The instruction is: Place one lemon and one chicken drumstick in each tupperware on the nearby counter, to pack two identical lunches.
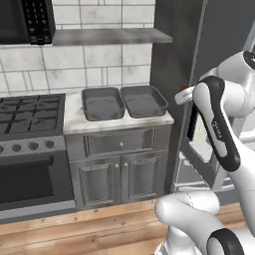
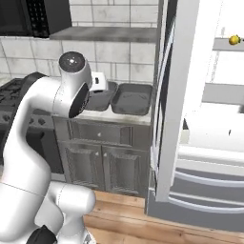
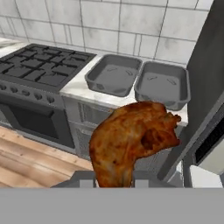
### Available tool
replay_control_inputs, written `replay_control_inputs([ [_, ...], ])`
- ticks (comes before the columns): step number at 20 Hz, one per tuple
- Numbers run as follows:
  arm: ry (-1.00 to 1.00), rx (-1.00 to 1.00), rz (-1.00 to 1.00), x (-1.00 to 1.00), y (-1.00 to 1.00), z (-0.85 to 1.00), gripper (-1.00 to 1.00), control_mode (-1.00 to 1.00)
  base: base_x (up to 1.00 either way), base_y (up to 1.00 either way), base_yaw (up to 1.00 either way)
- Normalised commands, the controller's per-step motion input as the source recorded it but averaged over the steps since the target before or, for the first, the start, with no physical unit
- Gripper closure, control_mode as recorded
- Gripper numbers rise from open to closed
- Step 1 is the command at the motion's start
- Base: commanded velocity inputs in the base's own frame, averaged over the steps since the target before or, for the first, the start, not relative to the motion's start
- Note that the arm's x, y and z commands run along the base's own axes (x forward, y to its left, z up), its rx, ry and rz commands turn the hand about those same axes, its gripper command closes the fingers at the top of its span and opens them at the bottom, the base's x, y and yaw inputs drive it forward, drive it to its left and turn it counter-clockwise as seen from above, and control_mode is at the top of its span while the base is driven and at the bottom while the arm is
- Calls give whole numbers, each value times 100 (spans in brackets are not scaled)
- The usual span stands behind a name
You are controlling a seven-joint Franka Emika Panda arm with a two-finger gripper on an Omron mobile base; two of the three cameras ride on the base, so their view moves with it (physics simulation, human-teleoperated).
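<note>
Tupperware first: two dark grey deep trays with rounded corners and rimmed edges sit side by side, touching, on the pale marbled counter (image 1: pixel 74 122). The left tray (image 1: pixel 102 103) lies toward the stove edge of the worktop, and the right tray (image 1: pixel 144 100) lies at its right end, against the tall dark panel. Both look bare inside.

On my hand camera a chicken drumstick (image 3: pixel 131 142) hangs close in front of the lens, glossy reddish-brown with a mottled skin, thick at the top and tapering downward. I read the gripper (image 3: pixel 114 183) as clamped on its narrow end, though the meat hides the finger tips and I cannot see the contact itself. The drumstick sits above the floor in front of the cabinets, well apart from both trays.

A black gas stove (image 1: pixel 27 112) borders the worktop on the left, with grey panelled cabinet doors (image 1: pixel 119 177) below. The open fridge door (image 2: pixel 176 95) stands just right of the worktop. A lemon (image 2: pixel 234 40), small and yellow, rests on a high fridge shelf, near the picture's edge.
</note>
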Motion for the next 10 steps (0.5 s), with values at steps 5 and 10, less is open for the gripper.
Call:
replay_control_inputs([
  [5,0,0,0,0,0,0,100,100,35,50,0],
  [10,0,0,0,0,0,0,100,100,74,1,-2],
])
